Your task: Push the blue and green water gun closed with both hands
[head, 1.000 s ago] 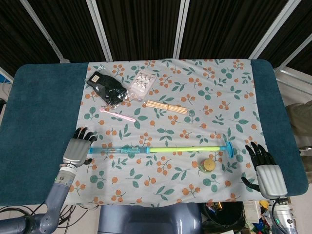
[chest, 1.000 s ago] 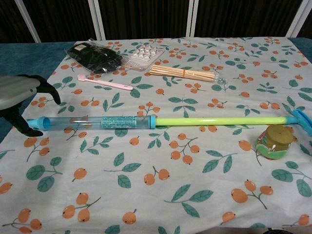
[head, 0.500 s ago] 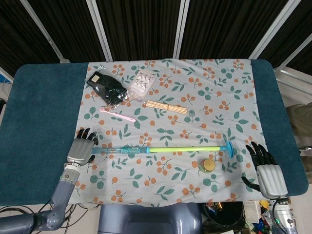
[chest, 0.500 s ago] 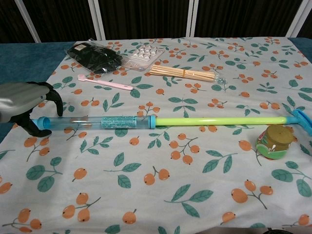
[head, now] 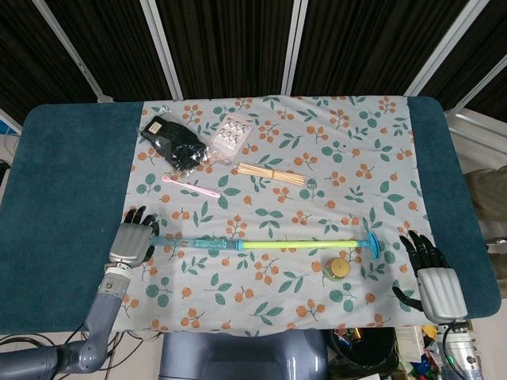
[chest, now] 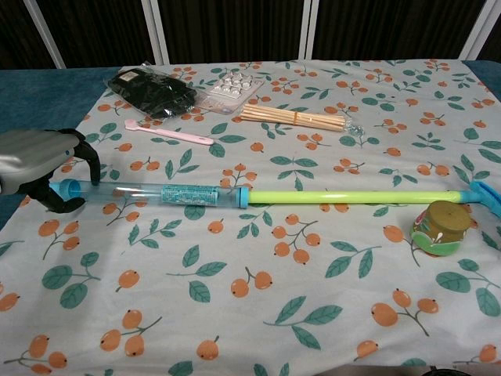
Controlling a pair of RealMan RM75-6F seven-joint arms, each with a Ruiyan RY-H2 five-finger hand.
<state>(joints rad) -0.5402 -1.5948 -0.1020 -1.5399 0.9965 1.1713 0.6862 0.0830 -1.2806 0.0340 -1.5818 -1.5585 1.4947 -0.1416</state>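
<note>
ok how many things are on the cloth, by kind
water gun: 1
small jar: 1
bundle of wooden sticks: 1
pink spoon: 1
black packet: 1
clear blister pack: 1
total: 6

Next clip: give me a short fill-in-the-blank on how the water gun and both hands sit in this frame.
1. The left hand sits at the ___ end of the water gun.
2. The green plunger rod is pulled ___ of the barrel.
3. The right hand is held above the table, ___ the T-handle.
4. The small jar stands near the gun's ___ end.

Missing words: barrel; out; apart from; handle
</note>
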